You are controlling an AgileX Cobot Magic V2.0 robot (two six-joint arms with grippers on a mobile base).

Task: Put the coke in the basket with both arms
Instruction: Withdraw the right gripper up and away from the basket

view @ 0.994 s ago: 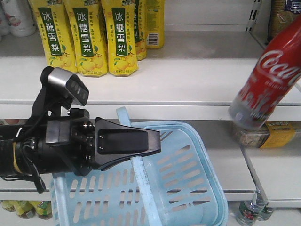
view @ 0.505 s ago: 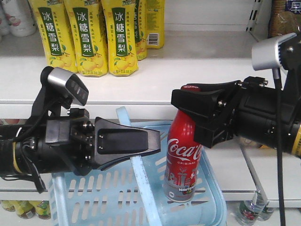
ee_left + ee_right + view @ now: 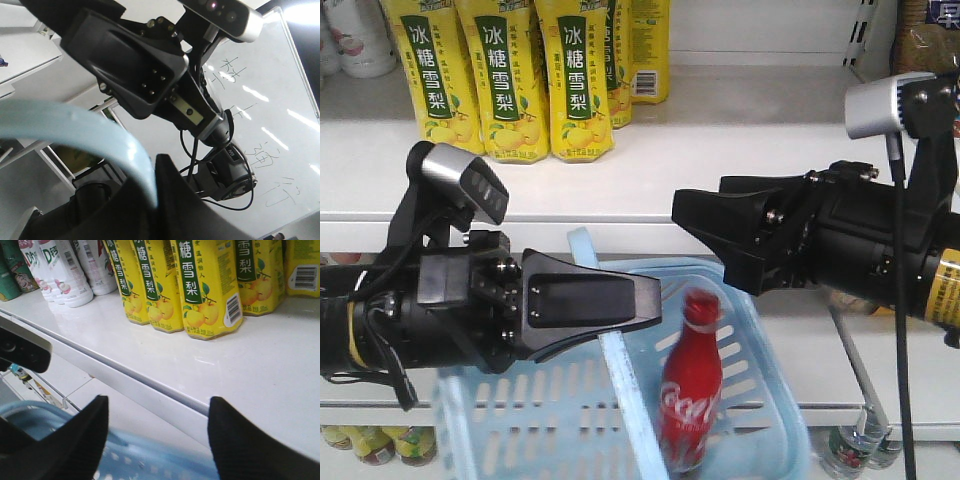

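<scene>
- The left gripper (image 3: pixel 645 298) is clamped narrow on the flat handle (image 3: pixel 625 400) of the light blue basket (image 3: pixel 520 420), which hangs in front of the white shelf's (image 3: pixel 720 170) front edge.
- In the left wrist view, the pale blue handle (image 3: pixel 75 130) curves across and lies against a black finger.
- The red coke bottle (image 3: pixel 688 400) is inside the basket, towards its right side, cap up and leaning slightly.
- The bottle is blurred, so I cannot tell whether its base rests on the basket floor.
- The right gripper (image 3: pixel 705 235) hangs just above the bottle with its jaws spread wide and nothing between them.
- In the right wrist view, the two black fingers (image 3: pixel 235 440) stand well apart over the basket rim.
- Yellow drink bottles (image 3: pixel 500 80) stand on the left part of the shelf, and white bottles (image 3: pixel 75 275) stand towards its left end.
</scene>
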